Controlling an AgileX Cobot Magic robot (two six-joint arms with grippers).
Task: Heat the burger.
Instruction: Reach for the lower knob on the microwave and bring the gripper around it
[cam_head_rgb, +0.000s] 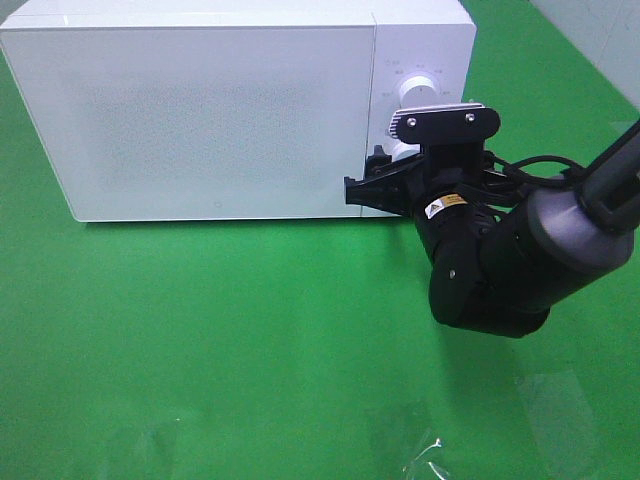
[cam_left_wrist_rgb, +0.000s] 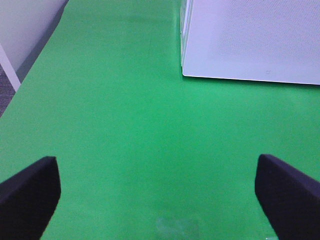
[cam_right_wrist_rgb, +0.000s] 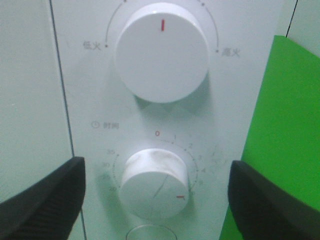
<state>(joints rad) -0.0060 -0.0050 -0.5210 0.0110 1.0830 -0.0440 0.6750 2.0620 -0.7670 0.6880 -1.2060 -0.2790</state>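
The burger is out of view. The white microwave (cam_head_rgb: 210, 110) stands at the back with its door closed. My right gripper (cam_head_rgb: 382, 186) is up against its control panel, open. In the right wrist view the gripper (cam_right_wrist_rgb: 155, 195) has one finger on each side of the lower timer knob (cam_right_wrist_rgb: 155, 182), both clear of it. The knob's red mark points down to the right, near 5. Above it is the power knob (cam_right_wrist_rgb: 161, 52) with its red mark straight up. My left gripper (cam_left_wrist_rgb: 157, 195) hangs open over bare green cloth, near the microwave's (cam_left_wrist_rgb: 250, 40) corner, holding nothing.
A green cloth (cam_head_rgb: 250, 340) covers the table. A scrap of clear plastic film (cam_head_rgb: 425, 455) lies near the front edge. In the left wrist view the table's edge and a pale wall (cam_left_wrist_rgb: 25, 30) show on one side.
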